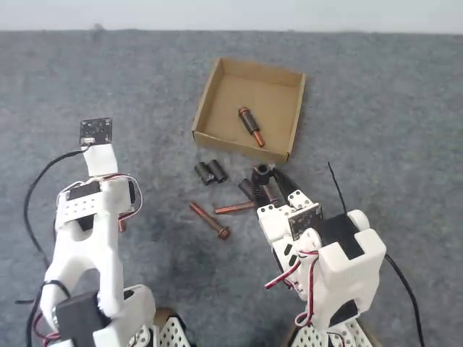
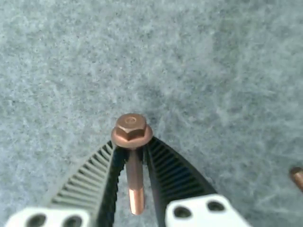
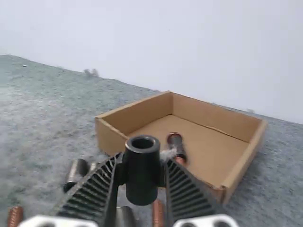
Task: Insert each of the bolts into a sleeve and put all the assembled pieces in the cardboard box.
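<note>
Gripping a copper hex-head bolt (image 2: 135, 182) by its shank, the left gripper (image 2: 132, 144) is poised above grey carpet (image 2: 213, 71), while the right gripper (image 3: 141, 165) is clamped on a black sleeve (image 3: 141, 150). The cardboard box (image 1: 239, 146) holds one assembled piece (image 1: 251, 126). Two loose sleeves (image 1: 210, 172) lie at its 7 o'clock, with two bolts (image 1: 210, 219) beyond them.

Copper bolts (image 1: 210, 220), black sleeves (image 1: 210, 172) near cardboard box (image 1: 231, 143)

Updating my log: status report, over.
Left tool shut on bolt. Right tool shut on sleeve. One assembled piece in box. Loose bolts, loose sleeves near box.
</note>
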You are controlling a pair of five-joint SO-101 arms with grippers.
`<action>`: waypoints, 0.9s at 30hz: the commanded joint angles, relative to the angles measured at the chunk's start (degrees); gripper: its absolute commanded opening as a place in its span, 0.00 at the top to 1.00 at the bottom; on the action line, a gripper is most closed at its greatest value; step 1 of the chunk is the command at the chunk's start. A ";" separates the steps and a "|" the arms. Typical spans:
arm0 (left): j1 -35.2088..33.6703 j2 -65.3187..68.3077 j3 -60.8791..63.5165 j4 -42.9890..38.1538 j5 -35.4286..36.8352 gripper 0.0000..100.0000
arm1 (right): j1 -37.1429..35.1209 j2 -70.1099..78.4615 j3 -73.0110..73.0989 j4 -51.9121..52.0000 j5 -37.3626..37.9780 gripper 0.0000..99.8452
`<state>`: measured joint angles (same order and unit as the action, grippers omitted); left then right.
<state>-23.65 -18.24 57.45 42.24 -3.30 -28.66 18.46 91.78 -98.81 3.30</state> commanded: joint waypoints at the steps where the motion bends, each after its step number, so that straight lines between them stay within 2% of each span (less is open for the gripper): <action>1: 0.09 -1.23 -1.10 -1.58 -0.26 0.99 | -1.89 -2.42 1.58 -1.45 0.44 0.99; 6: 1.41 -5.45 -3.30 -1.76 -0.09 0.99 | -1.63 -2.24 1.49 -1.19 0.44 0.99; 9: 5.27 -9.14 -2.77 -4.48 0.00 0.99 | -1.54 -2.07 1.49 -1.19 0.53 0.99; 12: 9.05 -12.40 -1.71 -7.82 2.99 0.99 | -1.54 -1.89 1.41 -1.10 0.53 0.99; 17: 12.75 -16.79 0.84 -18.11 9.32 0.99 | -1.54 -1.89 1.41 -1.10 0.53 0.99; 27: 19.16 -22.42 13.14 -45.71 18.64 0.99 | -1.54 -1.89 1.41 -1.10 0.53 0.99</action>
<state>-6.42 -36.97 69.76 4.53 12.62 -30.24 18.46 91.78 -98.81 3.30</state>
